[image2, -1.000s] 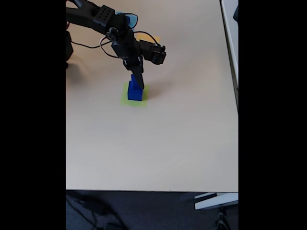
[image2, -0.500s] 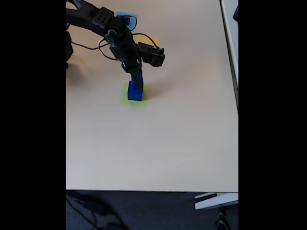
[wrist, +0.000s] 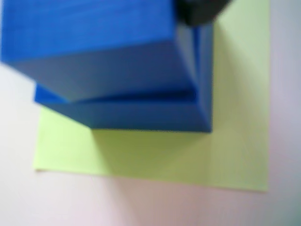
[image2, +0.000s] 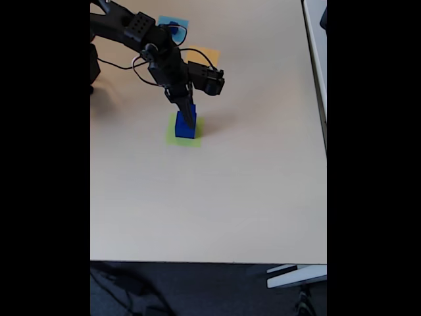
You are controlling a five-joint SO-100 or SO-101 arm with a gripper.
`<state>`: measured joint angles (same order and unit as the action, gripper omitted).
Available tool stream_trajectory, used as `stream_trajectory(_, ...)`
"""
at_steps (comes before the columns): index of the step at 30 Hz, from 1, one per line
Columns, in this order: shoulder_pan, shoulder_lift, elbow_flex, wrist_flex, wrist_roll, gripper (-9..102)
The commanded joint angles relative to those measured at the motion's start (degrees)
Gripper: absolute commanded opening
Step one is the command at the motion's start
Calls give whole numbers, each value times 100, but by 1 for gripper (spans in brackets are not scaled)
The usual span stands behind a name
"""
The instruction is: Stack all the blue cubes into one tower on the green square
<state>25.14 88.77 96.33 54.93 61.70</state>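
1. Pale beige tabletop [image2: 217, 197] fills the fixed view, with dark floor below its near edge and a white ledge along the right side.
2. My black arm [image2: 141, 33] reaches in from the upper left of that view, cables looping beside it, and my gripper [image2: 189, 118] points down onto the stack of blue cubes [image2: 185, 128].
3. That tower [wrist: 122, 75] stands on the green square [wrist: 155, 155], toward its far edge as the wrist camera sees it, with bare lime paper in front and to the right.
4. In the wrist view two blue blocks are plain: a wider lower one flat on the paper and another sitting on it, slightly turned, its base set in from the lower one's edge at the left. Whether a third cube tops them I cannot say, since the close view is blurred and cropped.
5. A dark piece of my gripper shows at the top of the wrist view, right against the upper block.
6. My fingers are spread well apart, but whether they grip anything, I cannot tell.
7. Behind my arm in the fixed view lie a light-blue paper square [image2: 172, 23] and an orange paper square [image2: 204, 55], both well apart from the green one.
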Motion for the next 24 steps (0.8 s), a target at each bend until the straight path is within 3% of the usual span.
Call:
stream_trajectory(1, 26, 237, -149, -9, -35, 38)
stream_trajectory(24, 114, 176, -255, 18, -105, 38)
